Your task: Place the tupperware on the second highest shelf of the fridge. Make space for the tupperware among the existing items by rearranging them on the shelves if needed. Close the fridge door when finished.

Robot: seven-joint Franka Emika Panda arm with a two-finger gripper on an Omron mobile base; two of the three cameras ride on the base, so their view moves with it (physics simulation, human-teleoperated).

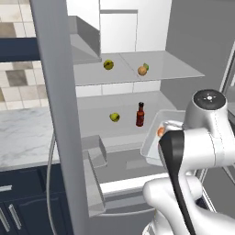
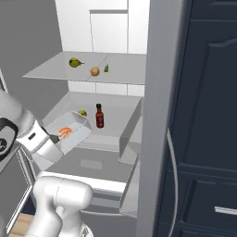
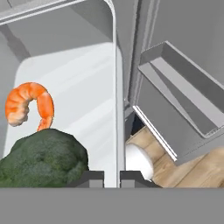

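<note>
While gripped, tupperware rim between tool tips

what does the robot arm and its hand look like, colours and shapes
The arm is glossy white, built of rounded tubular segments with bulbous joints. A dark grey-black band curves down one joint, and a round dark grey cap with a small pale mark tops another. In the hand view, the hand ends in two small dark grey, blocky fingertips. No loose cables show.
</note>
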